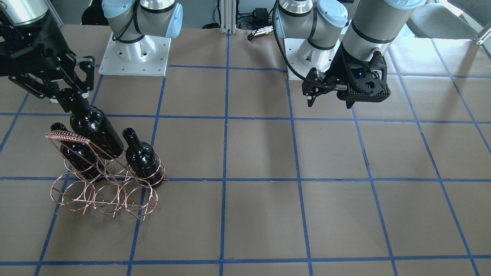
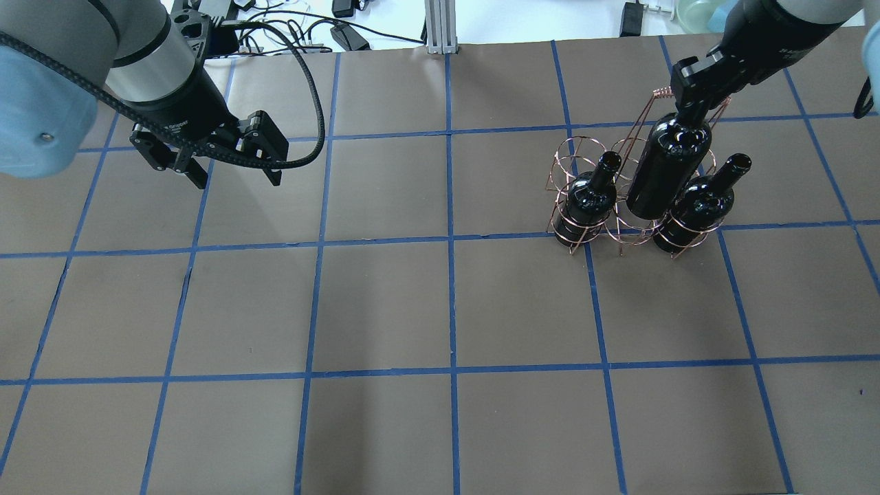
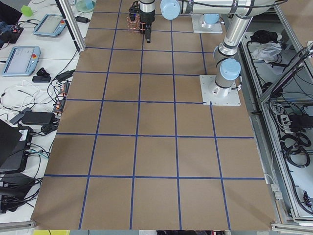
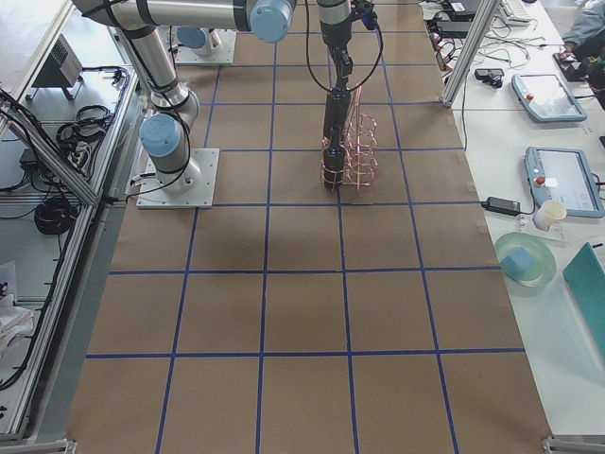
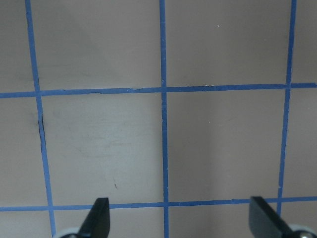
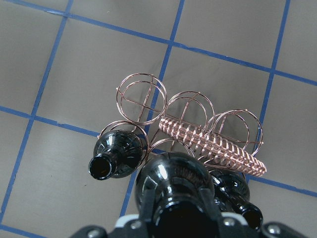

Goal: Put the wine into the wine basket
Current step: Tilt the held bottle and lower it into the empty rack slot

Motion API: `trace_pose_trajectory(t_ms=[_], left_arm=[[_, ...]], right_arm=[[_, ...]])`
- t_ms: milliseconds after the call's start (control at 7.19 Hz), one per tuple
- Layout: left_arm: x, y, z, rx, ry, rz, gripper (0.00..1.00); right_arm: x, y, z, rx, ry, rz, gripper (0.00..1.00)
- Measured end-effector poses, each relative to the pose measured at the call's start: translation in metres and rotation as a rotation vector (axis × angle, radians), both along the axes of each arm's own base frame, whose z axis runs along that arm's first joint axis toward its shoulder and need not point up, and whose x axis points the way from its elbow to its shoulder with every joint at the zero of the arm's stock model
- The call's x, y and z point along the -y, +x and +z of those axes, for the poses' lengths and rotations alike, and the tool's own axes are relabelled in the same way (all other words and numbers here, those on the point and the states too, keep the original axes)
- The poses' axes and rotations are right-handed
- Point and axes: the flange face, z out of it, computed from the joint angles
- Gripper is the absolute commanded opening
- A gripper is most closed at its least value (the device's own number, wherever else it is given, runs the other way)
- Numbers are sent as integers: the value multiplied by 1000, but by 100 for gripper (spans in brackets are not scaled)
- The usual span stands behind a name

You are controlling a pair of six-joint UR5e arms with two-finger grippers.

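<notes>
My right gripper is shut on the neck of a glossy black wine bottle and holds it slightly tilted over the copper wire wine basket. The bottle's base hangs over the middle ring of the row nearer the robot. Two look-alike bottles stand in that row's end rings. In the right wrist view the held bottle fills the bottom, beside the coil-wrapped handle. My left gripper is open and empty, far from the basket.
The basket's three rings in the far row hold nothing. The brown table with a blue tape grid is bare around it. The arm bases stand at the robot's edge. Cables and devices lie beyond the table.
</notes>
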Motion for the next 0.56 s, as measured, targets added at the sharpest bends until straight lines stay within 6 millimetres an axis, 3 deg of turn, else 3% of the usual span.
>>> trace_pose_trajectory(t_ms=[556], left_arm=[[1,3,-1,7,4,5,100]], right_arm=[[2,-2,-18,-5,-4,7,0]])
